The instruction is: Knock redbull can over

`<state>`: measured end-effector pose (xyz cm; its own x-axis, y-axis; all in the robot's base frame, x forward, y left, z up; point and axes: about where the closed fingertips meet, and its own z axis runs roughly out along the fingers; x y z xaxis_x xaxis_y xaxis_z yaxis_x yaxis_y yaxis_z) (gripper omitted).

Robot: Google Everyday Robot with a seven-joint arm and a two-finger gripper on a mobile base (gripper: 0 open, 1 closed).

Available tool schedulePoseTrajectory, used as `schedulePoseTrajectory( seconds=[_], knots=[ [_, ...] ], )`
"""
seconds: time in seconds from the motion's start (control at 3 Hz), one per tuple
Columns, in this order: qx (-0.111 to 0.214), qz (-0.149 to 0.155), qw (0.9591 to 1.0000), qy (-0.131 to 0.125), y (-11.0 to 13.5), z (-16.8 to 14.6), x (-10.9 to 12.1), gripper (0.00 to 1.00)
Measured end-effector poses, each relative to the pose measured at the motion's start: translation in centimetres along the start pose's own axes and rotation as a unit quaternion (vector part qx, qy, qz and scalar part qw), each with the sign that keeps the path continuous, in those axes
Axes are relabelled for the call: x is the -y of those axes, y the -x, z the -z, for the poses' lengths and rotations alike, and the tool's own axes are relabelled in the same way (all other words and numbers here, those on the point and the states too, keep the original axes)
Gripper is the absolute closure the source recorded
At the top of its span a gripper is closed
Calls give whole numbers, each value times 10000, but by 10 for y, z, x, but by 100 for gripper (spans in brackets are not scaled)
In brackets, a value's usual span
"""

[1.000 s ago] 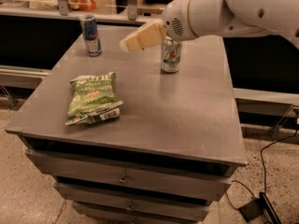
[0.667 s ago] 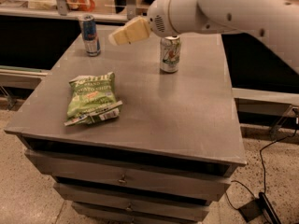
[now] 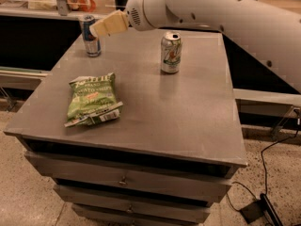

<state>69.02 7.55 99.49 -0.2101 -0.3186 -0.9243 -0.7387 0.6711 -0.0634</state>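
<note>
The redbull can [image 3: 90,37] stands upright at the far left corner of the grey table [image 3: 188,112]. It is slim, blue and silver with a silver top. My gripper [image 3: 96,30] reaches in from the right on the white arm [image 3: 225,13]. Its cream tip is right at the can's upper right side, overlapping it in this view. I cannot tell if it touches the can.
A wider silver-white can [image 3: 170,52] with green and red markings stands upright in the far middle of the table. A green chip bag [image 3: 92,100] lies flat at the front left. Drawers sit under the tabletop. A black cable [image 3: 273,145] lies on the floor at right.
My arm has swung left across the table, from in front of the silver-white can to the redbull can. Both cans and the bag have stayed in place.
</note>
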Motion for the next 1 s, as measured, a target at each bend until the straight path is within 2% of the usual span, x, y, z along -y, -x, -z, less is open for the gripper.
schedulePoseTrajectory(
  seconds=[0.33,0.67,1.0],
  knots=[
    [52,-121,9999,21,-1,0,-4,0],
    [15,-208,9998,-72,-14,-18,-7,0],
    [302,-172,9988,-335,-14,-52,-1,0]
  ],
)
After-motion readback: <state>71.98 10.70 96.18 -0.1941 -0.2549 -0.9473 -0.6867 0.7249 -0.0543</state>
